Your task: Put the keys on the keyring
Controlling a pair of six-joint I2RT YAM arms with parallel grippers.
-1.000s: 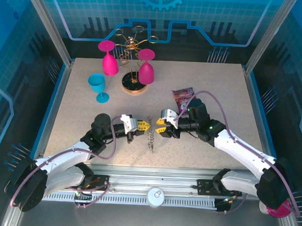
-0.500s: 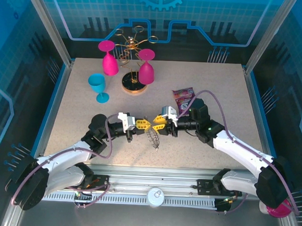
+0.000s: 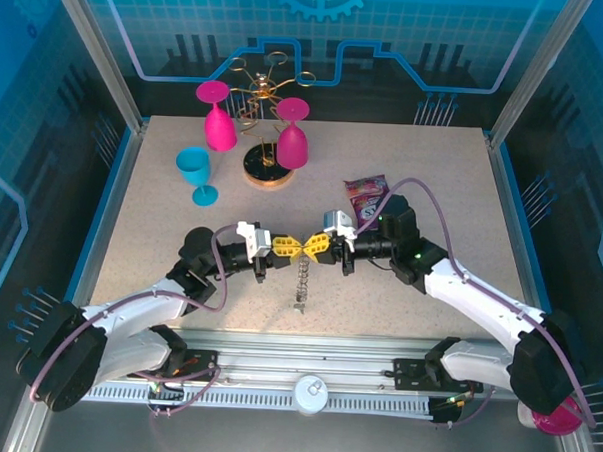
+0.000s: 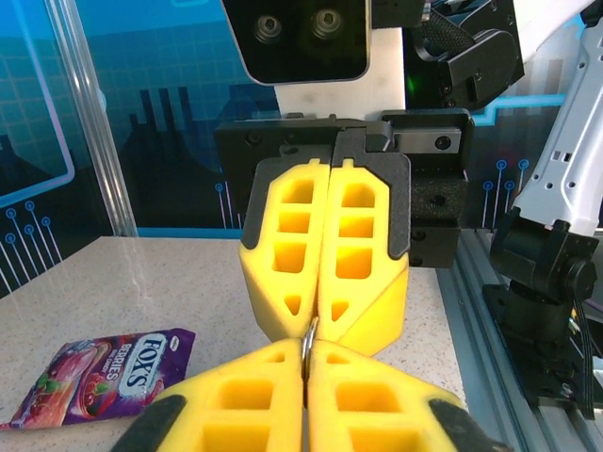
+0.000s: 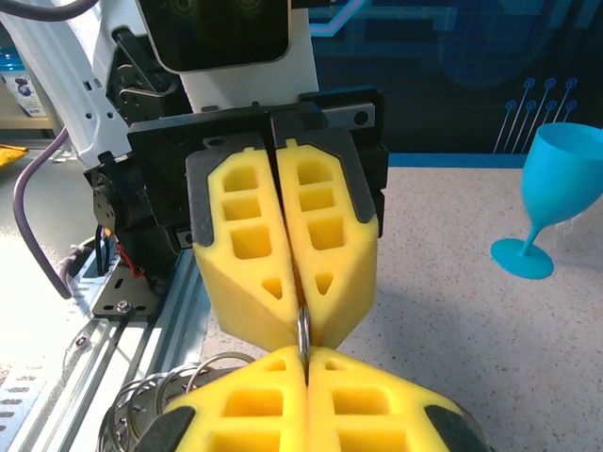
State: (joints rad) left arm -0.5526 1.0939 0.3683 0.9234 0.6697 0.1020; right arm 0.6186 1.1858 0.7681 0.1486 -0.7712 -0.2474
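Note:
Above the table's middle my two grippers meet tip to tip. The left gripper (image 3: 295, 248) and the right gripper (image 3: 313, 249) are both shut on the top edge of the keyring (image 3: 301, 279), which hangs edge-on below them. In the left wrist view my left gripper (image 4: 306, 356) pinches the thin metal rim (image 4: 307, 337), with the right gripper (image 4: 325, 315) facing it. In the right wrist view the right gripper (image 5: 304, 363) holds the same rim, the left gripper (image 5: 300, 315) opposite, and the ring's wire loops (image 5: 160, 395) show at lower left. The keys are hidden.
A blue goblet (image 3: 196, 171), two pink goblets (image 3: 219, 122) (image 3: 291, 135) and a gold wire rack (image 3: 262, 166) stand at the back left. A purple candy packet (image 3: 365, 194) lies behind the right arm. The metal rail (image 3: 306, 358) runs along the near edge.
The right gripper has moved left and shut onto the keyring's rim, meeting the left gripper, which has barely shifted sideways. The ring now hangs straight below both.

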